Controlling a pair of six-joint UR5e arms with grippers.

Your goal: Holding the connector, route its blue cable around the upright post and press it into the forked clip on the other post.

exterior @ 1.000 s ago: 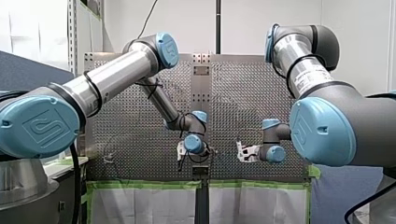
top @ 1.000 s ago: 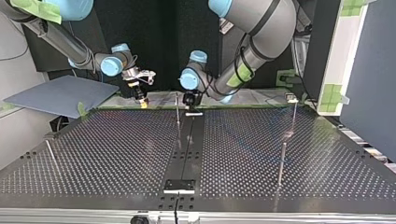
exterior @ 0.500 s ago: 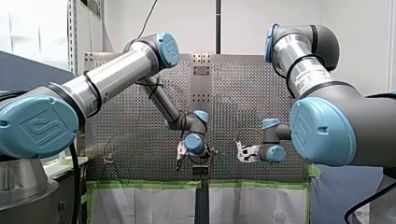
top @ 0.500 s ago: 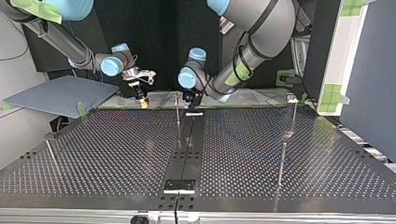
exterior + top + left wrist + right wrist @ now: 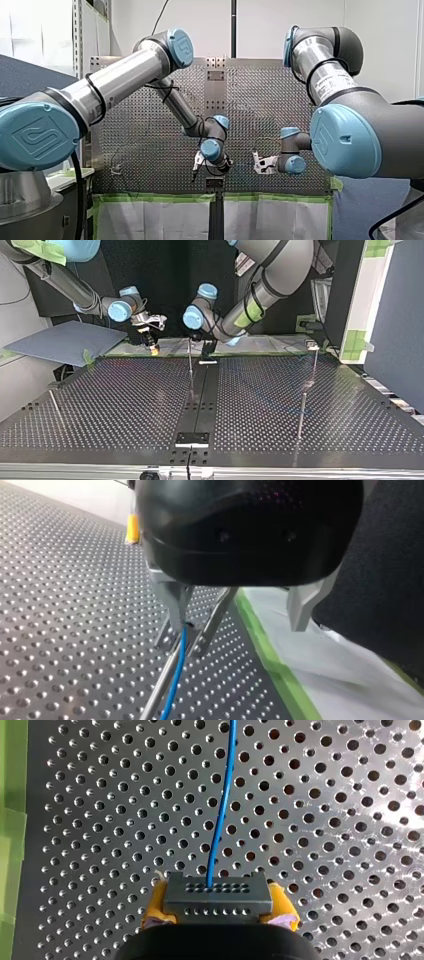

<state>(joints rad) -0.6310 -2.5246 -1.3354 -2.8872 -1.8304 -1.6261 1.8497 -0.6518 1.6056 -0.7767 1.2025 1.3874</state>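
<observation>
In the right wrist view my right gripper (image 5: 218,917) is shut on a dark grey connector (image 5: 218,894), held between yellow pads (image 5: 154,907). Its blue cable (image 5: 220,810) runs away over the perforated plate. In the left wrist view my left gripper (image 5: 239,625) stands open, with metal fingers (image 5: 170,597) wide apart. The forked clip (image 5: 205,630) sits between them, close to one finger, and the blue cable (image 5: 176,680) comes out at the fork beside that fingertip. In the top view my left gripper (image 5: 205,346) hangs over the clip post (image 5: 190,360), and my right gripper (image 5: 150,344) is beside it.
Further thin upright posts (image 5: 301,412) (image 5: 315,360) stand at the top view's right and another post (image 5: 55,407) at its left. A black rail (image 5: 200,400) runs down the table's middle. Green tape (image 5: 270,650) and white sheeting edge the table by the grippers.
My left arm's wrist has swung up and towards the top view's left over the clip post. My right arm has stayed still with the connector.
</observation>
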